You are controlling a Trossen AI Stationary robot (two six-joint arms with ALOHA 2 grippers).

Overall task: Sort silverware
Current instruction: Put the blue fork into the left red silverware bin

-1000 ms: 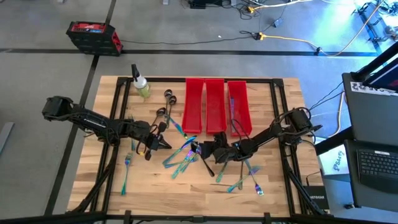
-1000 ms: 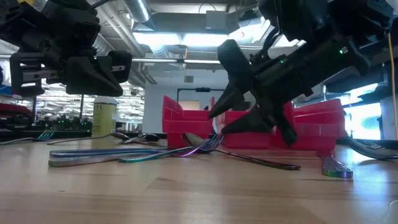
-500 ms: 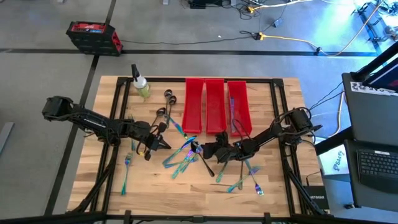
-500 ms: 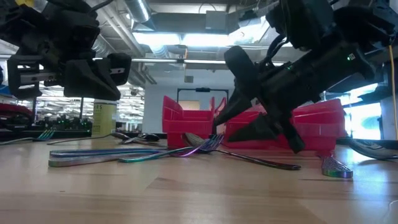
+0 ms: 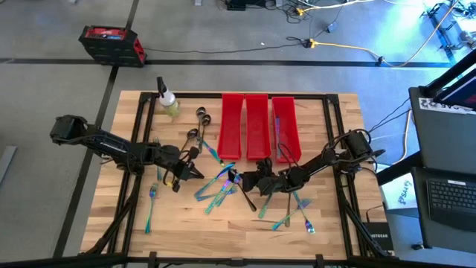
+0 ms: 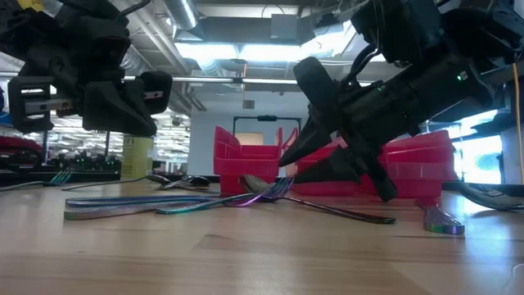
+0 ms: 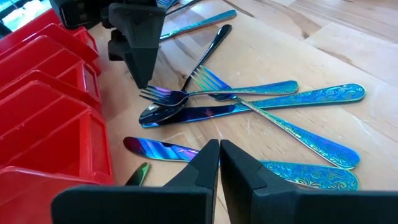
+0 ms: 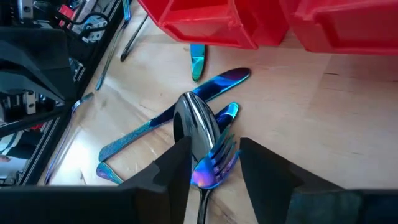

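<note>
right gripper (image 5: pixel 239 179): fingers parted, hung over spoon (image 8: pixel 198 127) in central silverware pile (image 5: pixel 219 186) | left gripper (image 5: pixel 199 173): fingers pressed together, empty, at pile's 9 o'clock

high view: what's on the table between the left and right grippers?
Between the left gripper and right gripper lies the central silverware pile: crossed iridescent forks, knives and a spoon, clearest in the high view.

Robotics lab: floor cables (image 5: pixel 349 46), ceiling ducts (image 6: pixel 176 16).
</note>
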